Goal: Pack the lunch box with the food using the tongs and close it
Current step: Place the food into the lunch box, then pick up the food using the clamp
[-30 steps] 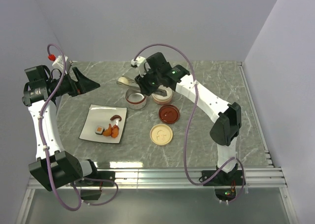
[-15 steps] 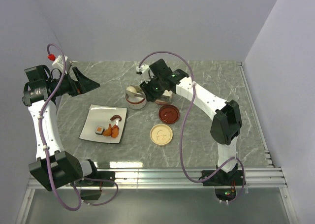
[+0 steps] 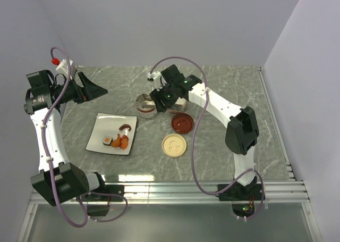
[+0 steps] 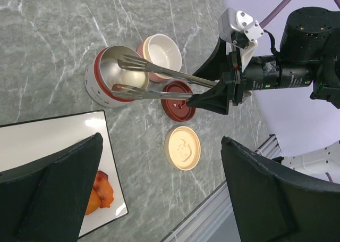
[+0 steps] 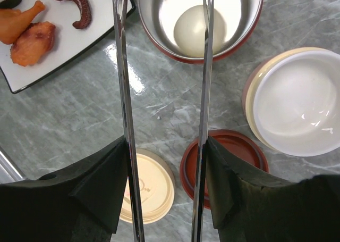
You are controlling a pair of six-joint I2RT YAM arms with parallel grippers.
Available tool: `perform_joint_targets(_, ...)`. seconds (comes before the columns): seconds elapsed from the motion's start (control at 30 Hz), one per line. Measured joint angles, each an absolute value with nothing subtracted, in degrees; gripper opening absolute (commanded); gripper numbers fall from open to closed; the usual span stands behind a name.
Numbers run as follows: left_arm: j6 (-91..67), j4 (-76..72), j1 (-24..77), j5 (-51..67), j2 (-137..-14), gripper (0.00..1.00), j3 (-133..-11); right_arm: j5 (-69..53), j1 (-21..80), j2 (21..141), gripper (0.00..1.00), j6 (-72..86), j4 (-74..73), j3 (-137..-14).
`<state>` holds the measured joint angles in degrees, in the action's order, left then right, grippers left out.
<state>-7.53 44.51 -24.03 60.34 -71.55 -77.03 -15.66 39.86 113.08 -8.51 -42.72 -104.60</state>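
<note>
Top external shows the table [image 3: 239,88] with the right arm reaching over the tin [image 3: 144,108], so its gripper hides part of the rim and the tongs are hard to make out. The plate [image 3: 103,126] lies left of the tin, holding the sushi slice [image 3: 107,141].

In the right wrist view, the right gripper [image 5: 166,143] is part open around the tongs [image 5: 122,93]. Their arms stand spread and the tips are cut off at the top edge. An egg [image 5: 194,29] lies in the tin, crossed by one tong arm; contact cannot be told. A bowl [image 5: 303,109] sits right of the tin. A red lid [image 5: 234,151] and a cream lid [image 5: 154,183] lie nearer, both partly hidden by fingers. Fried bits [image 5: 32,40] are cropped at the left edge.

The left gripper [image 4: 160,141] hangs with fingers wide apart, holding nothing, well left of the tin.
</note>
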Motion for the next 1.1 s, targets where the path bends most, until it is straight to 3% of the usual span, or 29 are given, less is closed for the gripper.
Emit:
perform_joint_targets(0.6, -8.2, 44.4, -24.0, 60.4, -72.0, 0.99, -77.4, -21.0, 41.8, 111.3, 0.61, -8.8, -45.1, -111.3)
perform_joint_targets(1.1, -8.8, 44.2, -24.0, 60.4, -72.0, 0.99, -77.5, -18.8, 60.1, 116.5, 0.60, -13.3, -47.8, -113.8)
